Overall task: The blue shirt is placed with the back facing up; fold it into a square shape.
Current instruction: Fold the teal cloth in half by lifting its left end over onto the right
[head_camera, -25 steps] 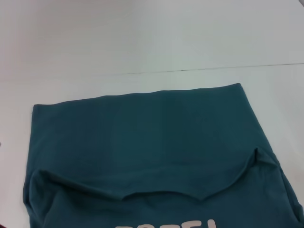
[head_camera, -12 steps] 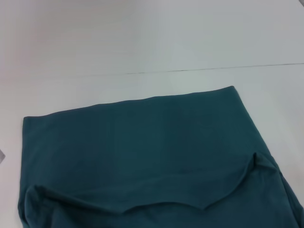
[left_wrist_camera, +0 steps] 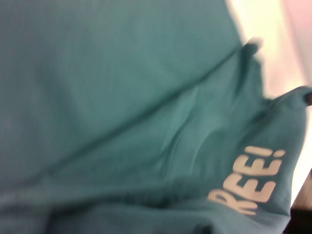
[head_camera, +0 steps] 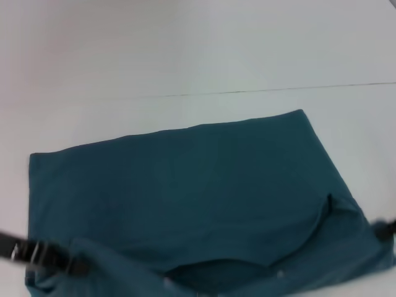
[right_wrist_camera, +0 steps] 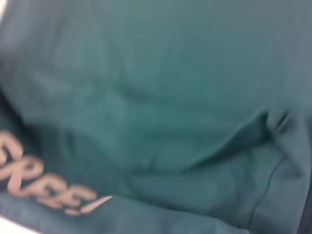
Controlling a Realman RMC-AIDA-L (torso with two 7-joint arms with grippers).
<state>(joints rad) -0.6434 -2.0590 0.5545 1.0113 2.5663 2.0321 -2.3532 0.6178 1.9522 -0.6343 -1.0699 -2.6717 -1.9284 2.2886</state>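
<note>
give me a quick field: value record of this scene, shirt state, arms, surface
item: the blue shirt, dark teal, lying on the white table
fold state: partly folded; near part doubled over, with a curved edge across the lower area
lettering: pale letters show in the wrist views
left gripper: dark, blurred, at the shirt's near left corner; jaws unclear
right gripper: only a dark bit at the shirt's near right edge
square yet: no
</note>
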